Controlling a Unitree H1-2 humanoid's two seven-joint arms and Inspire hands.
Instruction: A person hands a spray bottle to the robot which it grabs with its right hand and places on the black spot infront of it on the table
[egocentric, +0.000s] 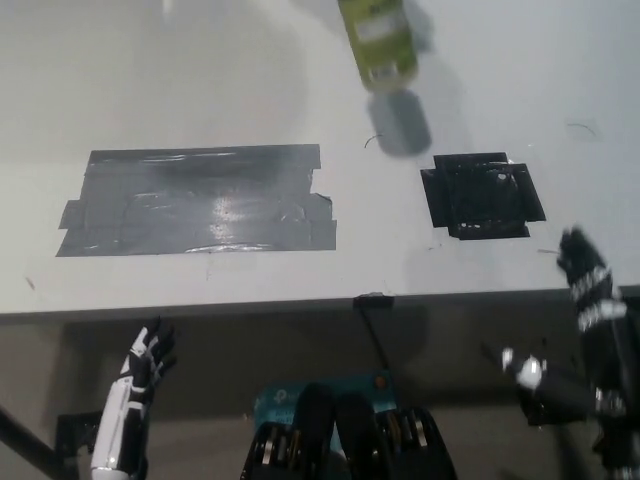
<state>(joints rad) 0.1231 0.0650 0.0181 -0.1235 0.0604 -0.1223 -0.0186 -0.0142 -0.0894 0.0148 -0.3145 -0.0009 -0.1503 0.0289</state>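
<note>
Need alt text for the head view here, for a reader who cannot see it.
A yellow-green spray bottle hangs blurred above the far side of a white table, beyond a small black tape square and a larger grey patch. The white left hand waits low and the black right hand moves over the table's near edge, both holding nothing.

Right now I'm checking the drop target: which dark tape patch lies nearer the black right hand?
The small black square patch, near the right hand; the wide grey patch lies far left.
</note>
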